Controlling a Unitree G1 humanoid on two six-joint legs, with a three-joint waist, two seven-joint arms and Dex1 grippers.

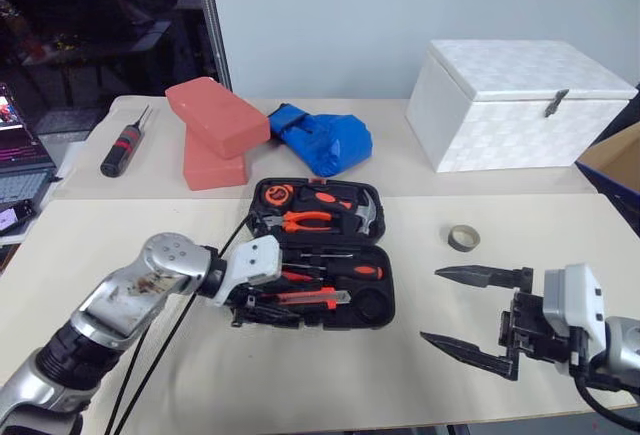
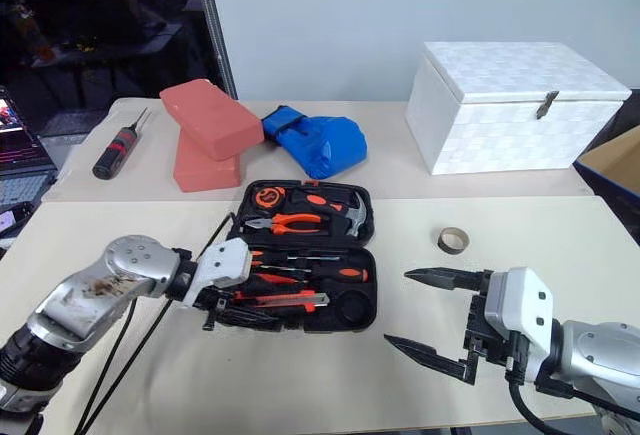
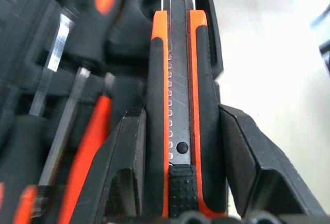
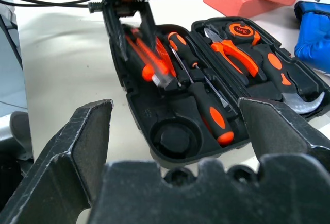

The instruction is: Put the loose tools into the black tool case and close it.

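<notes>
Left pincer [image 1: 262, 307] angled down rightward, fingers clamped on knife [image 3: 180, 105]. Right pincer [image 1: 470, 310] level, fingers spread wide.

Cream table [image 1: 300, 375]: open tool case [image 1: 385, 300], tape roll [image 1: 462, 238], white box [image 1: 520, 105].

I'm looking down at a pale cream table [image 1: 300, 375] made of two tops pushed together, with a seam running across between them, set against a plain light grey-blue wall [image 1: 330, 15]. To the left a metal post [image 1: 212, 25] edges a dark glass pane [image 1: 100, 25] with dim reflections. A cardboard box corner [image 1: 615, 160] shows at the far right edge.
</notes>
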